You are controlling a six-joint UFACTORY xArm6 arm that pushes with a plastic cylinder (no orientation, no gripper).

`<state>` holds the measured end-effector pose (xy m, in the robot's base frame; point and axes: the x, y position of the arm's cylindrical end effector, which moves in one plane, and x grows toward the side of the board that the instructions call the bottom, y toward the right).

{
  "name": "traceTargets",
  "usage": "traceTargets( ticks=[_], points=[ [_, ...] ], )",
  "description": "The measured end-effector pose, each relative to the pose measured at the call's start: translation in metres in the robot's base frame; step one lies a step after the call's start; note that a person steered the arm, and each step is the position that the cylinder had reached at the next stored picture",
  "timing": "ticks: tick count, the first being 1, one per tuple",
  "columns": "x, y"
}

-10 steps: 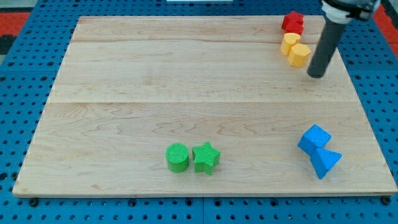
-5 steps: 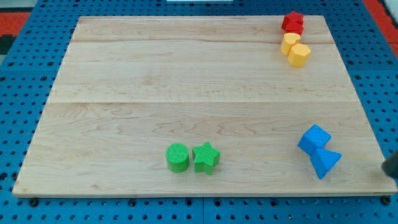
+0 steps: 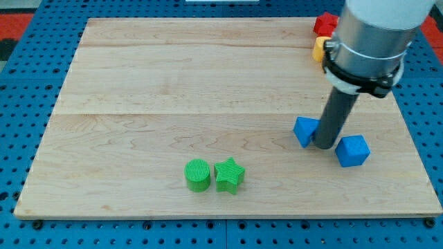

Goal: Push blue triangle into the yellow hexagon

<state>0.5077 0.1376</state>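
Between blue triangle (image 3: 304,131) and blue cube (image 3: 353,151): my tip (image 3: 322,146); pincer state untellable.

Wooden board (image 3: 173,83): green cylinder (image 3: 197,174), green star (image 3: 229,174), two blue blocks (image 3: 352,150).

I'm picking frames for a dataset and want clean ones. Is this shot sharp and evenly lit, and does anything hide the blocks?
Camera view: sharp, no motion blur; lighting flat, only faint shadows under the green cylinder and green star. The arm's grey body covers most of the yellow block and part of the red block. My tip sits between the blue triangle and blue cube.
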Motion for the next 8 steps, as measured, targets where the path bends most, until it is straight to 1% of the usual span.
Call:
traceTargets(
  ticks=[1,2,3,4,5,6,7,8],
  points=[
    [0.001,-0.056],
    [-0.031,-0.058],
    [-0.068,-0.031],
    [-0.055,-0.028],
    [-0.026,-0.028],
    [-0.031,-0.010],
    [-0.071,0.027],
    [-0.083,0.057]
  ],
)
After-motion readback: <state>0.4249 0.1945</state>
